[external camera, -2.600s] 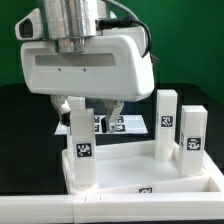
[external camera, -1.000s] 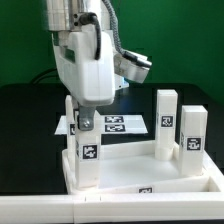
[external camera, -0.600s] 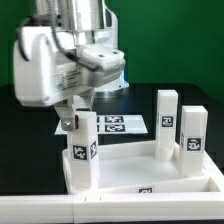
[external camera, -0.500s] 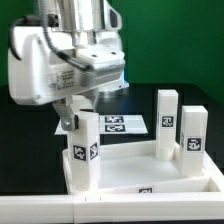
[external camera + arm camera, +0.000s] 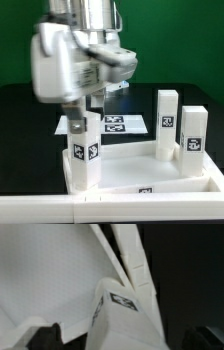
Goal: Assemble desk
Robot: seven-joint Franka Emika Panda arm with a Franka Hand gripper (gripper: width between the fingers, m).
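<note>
The gripper sits at a leg in the tabletop corner — it's open, not gripping. Likely screwing in; next needs steady twisting.

Smooth matt white plastic legs, tabletop, matt black table

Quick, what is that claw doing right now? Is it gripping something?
Gripper: open around the top of a white leg standing in the tabletop; the jaws themselves are blurred.
</note>
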